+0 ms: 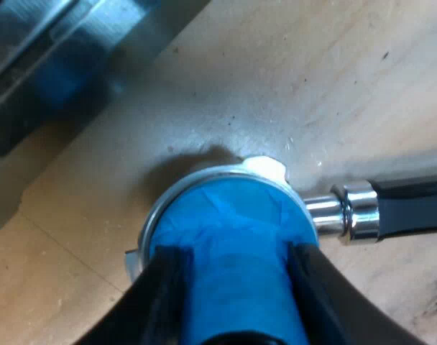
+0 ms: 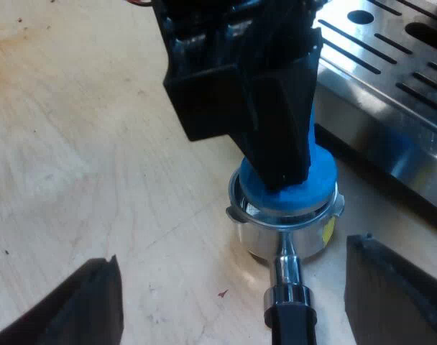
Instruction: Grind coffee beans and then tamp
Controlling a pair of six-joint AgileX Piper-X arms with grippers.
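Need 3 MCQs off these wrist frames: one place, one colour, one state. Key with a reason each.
1. Where does the tamper sit?
A. in a mug
B. on the bean hopper
C. in the holder's basket

2. What colour is the tamper?
A. black
B. blue
C. red

3. The right gripper's fingers, near the holder's handle, are:
A. shut on it
B. open, touching nothing
C. shut on the tamper

Key:
1 C: the tamper's base sits inside the metal rim, with the left gripper shut on it.
2 B: its body and base are blue in both wrist views.
3 B: the two fingers stand wide apart, with the handle between them and clear of both.
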